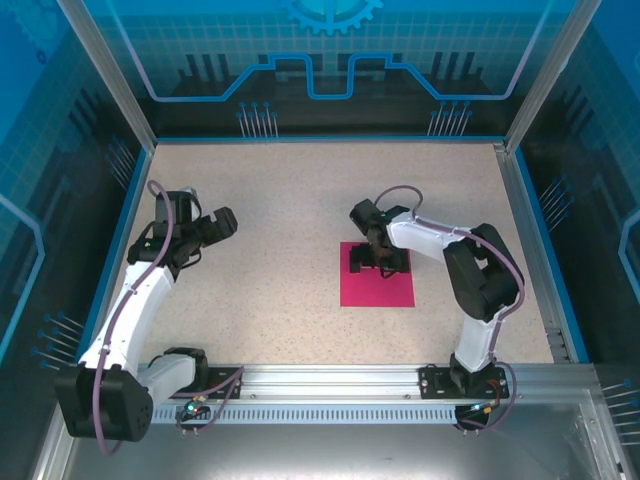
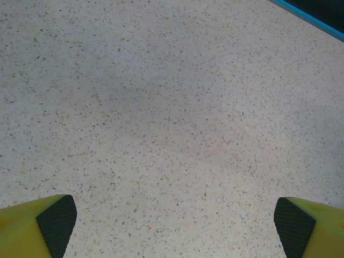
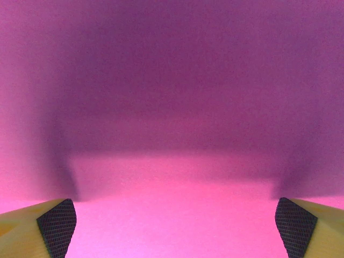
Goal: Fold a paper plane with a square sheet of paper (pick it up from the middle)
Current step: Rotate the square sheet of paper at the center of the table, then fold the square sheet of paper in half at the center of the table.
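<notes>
- Top view: the pink sheet (image 1: 388, 290) lies flat on the table (image 1: 290, 190), right of centre; it is square, so it has no long axis, and its edges run with the table's; the right gripper (image 1: 378, 260) hangs over its far half, jaws spread; the left gripper (image 1: 214, 228) is well apart, so the right arm is nearer.
- Left wrist: the left gripper (image 2: 174, 220) gapes over bare table (image 2: 161, 107), holding nothing.
- Right wrist: the sheet (image 3: 172, 80) lies straight below the right gripper (image 3: 174, 220); jaws wide, empty.

Wide-spread tool (image 3: 174, 223) close over pink paper (image 3: 172, 80)
</notes>
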### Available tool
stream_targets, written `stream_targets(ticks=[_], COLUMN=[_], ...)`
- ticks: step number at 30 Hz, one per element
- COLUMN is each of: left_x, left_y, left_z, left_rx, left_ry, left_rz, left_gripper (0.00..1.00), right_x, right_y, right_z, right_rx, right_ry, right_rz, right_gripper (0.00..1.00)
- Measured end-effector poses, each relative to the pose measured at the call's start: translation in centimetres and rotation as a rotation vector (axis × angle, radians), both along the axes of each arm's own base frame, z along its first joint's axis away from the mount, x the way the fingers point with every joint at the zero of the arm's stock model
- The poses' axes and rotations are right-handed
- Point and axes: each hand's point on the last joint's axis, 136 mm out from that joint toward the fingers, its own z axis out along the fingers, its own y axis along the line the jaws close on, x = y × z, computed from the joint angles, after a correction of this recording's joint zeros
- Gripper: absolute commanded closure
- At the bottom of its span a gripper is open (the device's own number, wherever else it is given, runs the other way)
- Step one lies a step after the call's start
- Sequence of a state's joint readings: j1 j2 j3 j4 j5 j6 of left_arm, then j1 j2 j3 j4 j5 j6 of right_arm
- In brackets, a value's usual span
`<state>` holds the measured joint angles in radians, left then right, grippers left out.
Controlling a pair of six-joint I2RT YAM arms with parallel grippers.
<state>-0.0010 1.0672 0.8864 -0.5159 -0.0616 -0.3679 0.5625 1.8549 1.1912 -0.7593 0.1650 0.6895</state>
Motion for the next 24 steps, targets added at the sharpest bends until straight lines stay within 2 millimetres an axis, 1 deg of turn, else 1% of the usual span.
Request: stream_targets(ticks=[3, 8, 16, 24], left_x=[0.01, 0.04, 0.09, 0.1], left_y=[-0.01, -0.01, -0.14, -0.2], left_z=[-0.02, -0.44, -0.55, -0.61], left_rx=[0.0, 0.0, -0.006, -0.008], left_ry=[0.001, 0.016, 0.021, 0.023], left_rz=[0.0, 0.0, -0.005, -0.008], left_gripper=[0.01, 0.01, 0.02, 0.02], right_x=[-0.05, 0.0, -0.07, -0.16], right_y=[0.05, 0.24, 0.2, -0.1], right_z=[-0.58, -0.77, -0.99, -1.11], right_rx=[-0.005, -0.005, 0.002, 0.02], right_ry=[0.017, 0.033, 0.039, 0.036], right_rz=[-0.008, -0.014, -0.018, -0.023], right_gripper=[0.01, 0.0, 0.06, 0.1])
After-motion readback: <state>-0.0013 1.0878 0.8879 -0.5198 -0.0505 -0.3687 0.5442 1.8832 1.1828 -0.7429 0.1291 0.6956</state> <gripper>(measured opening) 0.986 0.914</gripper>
